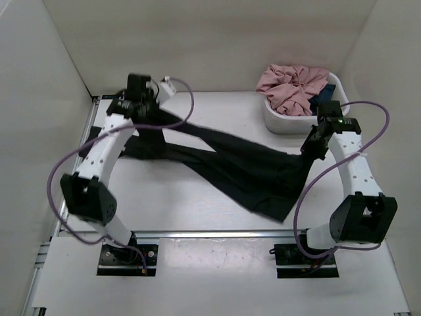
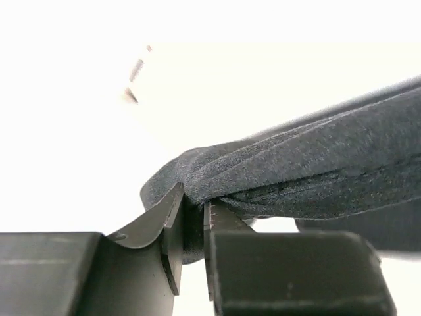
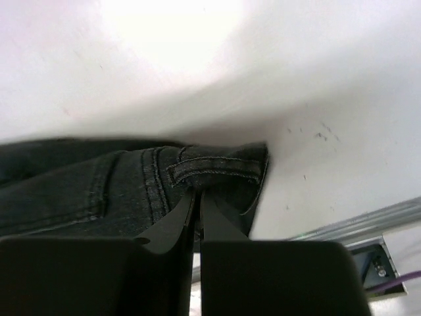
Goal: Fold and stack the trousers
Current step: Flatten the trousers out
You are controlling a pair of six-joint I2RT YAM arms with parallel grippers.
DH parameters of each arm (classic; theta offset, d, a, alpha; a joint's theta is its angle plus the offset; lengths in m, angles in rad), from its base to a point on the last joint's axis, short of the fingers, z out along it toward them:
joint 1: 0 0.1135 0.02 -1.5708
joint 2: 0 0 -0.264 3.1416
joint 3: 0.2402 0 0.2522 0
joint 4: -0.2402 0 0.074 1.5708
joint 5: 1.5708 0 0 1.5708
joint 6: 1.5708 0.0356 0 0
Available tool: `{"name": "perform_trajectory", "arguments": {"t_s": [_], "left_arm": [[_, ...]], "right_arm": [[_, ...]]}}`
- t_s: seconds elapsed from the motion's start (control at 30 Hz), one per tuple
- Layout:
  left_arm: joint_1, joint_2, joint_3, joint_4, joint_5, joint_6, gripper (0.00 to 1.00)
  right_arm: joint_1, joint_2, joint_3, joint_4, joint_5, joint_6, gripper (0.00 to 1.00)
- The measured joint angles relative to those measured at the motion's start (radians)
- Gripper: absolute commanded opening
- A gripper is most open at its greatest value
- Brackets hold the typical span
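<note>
The black trousers [image 1: 243, 168] lie stretched across the table from far left to right, the waist end toward the right. My left gripper [image 1: 146, 112] is shut on a bunched leg end [image 2: 276, 174] and holds it lifted at the far left. My right gripper [image 1: 314, 146] is shut on the waistband corner by a belt loop [image 3: 210, 170], at the right side near the bin. The second leg [image 1: 141, 146] lies under the left arm, partly hidden.
A white bin [image 1: 284, 122] stands at the far right and holds a pink garment [image 1: 293, 85] and a small dark blue cloth [image 1: 323, 95]. White walls close in the table at the back and sides. A metal rail [image 1: 217, 234] runs along the near edge.
</note>
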Motion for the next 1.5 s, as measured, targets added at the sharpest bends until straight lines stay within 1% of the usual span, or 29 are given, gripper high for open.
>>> {"name": "perform_trajectory", "arguments": {"t_s": [0.07, 0.13, 0.17, 0.2, 0.23, 0.27, 0.3, 0.33, 0.4, 0.47, 0.53, 0.57, 0.63, 0.67, 0.73, 0.8, 0.83, 0.9, 0.97, 1.03, 1.07, 1.1, 1.17, 1.23, 1.33, 1.5], "left_arm": [[0.019, 0.140, 0.230, 0.001, 0.019, 0.040, 0.14], [0.039, 0.314, 0.438, -0.003, 0.033, 0.068, 0.14], [0.048, 0.405, 0.526, 0.005, 0.037, 0.078, 0.20], [0.054, 0.490, 0.600, 0.000, 0.039, 0.085, 0.34], [0.060, 0.588, 0.689, -0.009, 0.038, 0.093, 0.55], [0.064, 0.682, 0.757, -0.001, 0.029, 0.100, 0.75], [0.068, 0.761, 0.798, 0.008, 0.018, 0.113, 0.99], [0.072, 0.818, 0.811, 0.011, 0.003, 0.119, 1.00], [0.085, 0.909, 0.811, -0.002, -0.019, 0.105, 1.00], [0.103, 0.953, 0.800, -0.020, -0.023, 0.073, 1.00], [0.130, 0.940, 0.764, -0.037, -0.021, 0.023, 1.00], [0.148, 0.907, 0.727, -0.027, -0.014, -0.005, 1.00], [0.199, 0.798, 0.621, -0.039, 0.005, -0.057, 1.00], [0.240, 0.715, 0.547, -0.039, 0.031, -0.092, 1.00], [0.335, 0.564, 0.442, -0.058, 0.066, -0.144, 1.00], [0.462, 0.413, 0.321, -0.037, 0.108, -0.193, 1.00], [0.526, 0.352, 0.264, -0.038, 0.122, -0.211, 1.00], [0.637, 0.279, 0.163, -0.022, 0.135, -0.245, 1.00], [0.701, 0.265, 0.079, -0.012, 0.144, -0.272, 1.00], [0.719, 0.306, 0.025, -0.005, 0.166, -0.299, 1.00], [0.720, 0.339, 0.011, -0.001, 0.177, -0.310, 1.00], [0.722, 0.375, 0.006, 0.001, 0.188, -0.318, 1.00], [0.724, 0.435, 0.006, 0.007, 0.205, -0.330, 1.00], [0.732, 0.462, 0.006, 0.006, 0.216, -0.338, 1.00], [0.748, 0.459, 0.006, 0.014, 0.219, -0.343, 1.00], [0.761, 0.399, -0.010, 0.030, 0.218, -0.347, 1.00]], "right_arm": [[-0.011, 0.044, 0.059, 0.003, -0.002, -0.003, 0.00], [-0.014, 0.115, 0.124, 0.025, -0.005, -0.003, 0.00], [-0.014, 0.153, 0.152, 0.041, -0.007, -0.003, 0.00], [-0.014, 0.194, 0.176, 0.063, -0.008, -0.003, 0.02], [-0.015, 0.232, 0.196, 0.080, -0.007, -0.002, 0.14], [-0.016, 0.264, 0.209, 0.096, -0.006, 0.000, 0.35], [-0.019, 0.296, 0.221, 0.106, -0.003, 0.005, 0.58], [-0.024, 0.326, 0.234, 0.107, -0.004, 0.002, 0.75], [-0.035, 0.370, 0.255, 0.109, -0.006, -0.007, 0.86], [-0.040, 0.384, 0.266, 0.110, -0.002, -0.008, 0.90], [-0.044, 0.371, 0.265, 0.103, 0.008, -0.010, 0.90], [-0.045, 0.355, 0.263, 0.100, 0.013, -0.011, 0.90], [-0.045, 0.299, 0.242, 0.094, 0.024, -0.011, 0.90], [-0.045, 0.253, 0.215, 0.097, 0.024, -0.011, 0.90], [-0.045, 0.140, 0.133, 0.091, 0.002, -0.012, 0.90], [-0.045, 0.040, 0.040, 0.087, -0.061, -0.015, 0.89], [-0.045, 0.000, -0.015, 0.090, -0.098, -0.016, 0.89], [-0.045, -0.029, -0.114, 0.091, -0.179, -0.019, 0.90], [-0.045, -0.010, -0.193, 0.109, -0.247, -0.025, 0.93], [-0.044, 0.028, -0.255, 0.126, -0.301, -0.031, 0.95], [-0.044, 0.044, -0.279, 0.140, -0.329, -0.032, 0.95], [-0.044, 0.055, -0.301, 0.159, -0.357, -0.034, 0.98], [-0.044, 0.067, -0.333, 0.194, -0.412, -0.035, 0.98], [-0.044, 0.085, -0.347, 0.221, -0.455, -0.037, 0.98], [-0.040, 0.111, -0.384, 0.257, -0.500, -0.037, 0.98], [-0.025, 0.113, -0.476, 0.225, -0.480, -0.028, 0.99]]}}
